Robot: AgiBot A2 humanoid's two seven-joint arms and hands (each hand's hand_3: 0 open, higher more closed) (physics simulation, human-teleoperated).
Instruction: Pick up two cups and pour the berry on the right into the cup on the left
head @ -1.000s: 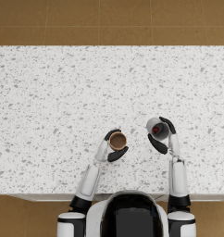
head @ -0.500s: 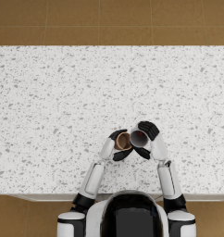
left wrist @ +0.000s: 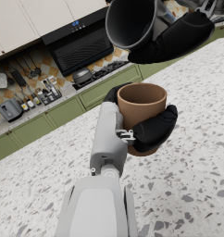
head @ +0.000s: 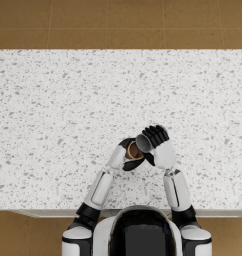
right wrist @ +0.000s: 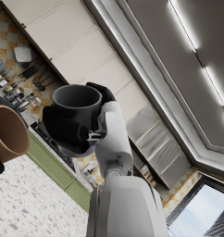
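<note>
Hands meet above the speckled white stone surface point(head: 53, 110). Left hand point(head: 127, 156) grips the upright brown clay cup point(left wrist: 140, 111); right hand point(head: 158, 145) grips the dark grey cup point(right wrist: 77, 107), tilted with its mouth over the brown cup's rim. Berry not visible.

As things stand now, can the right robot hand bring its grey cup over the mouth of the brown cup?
Probably yes. The right robot hand holds the grey cup tilted beside and above the brown cup, which the left robot hand holds upright with its mouth open. Nothing lies between the two cups.
</note>
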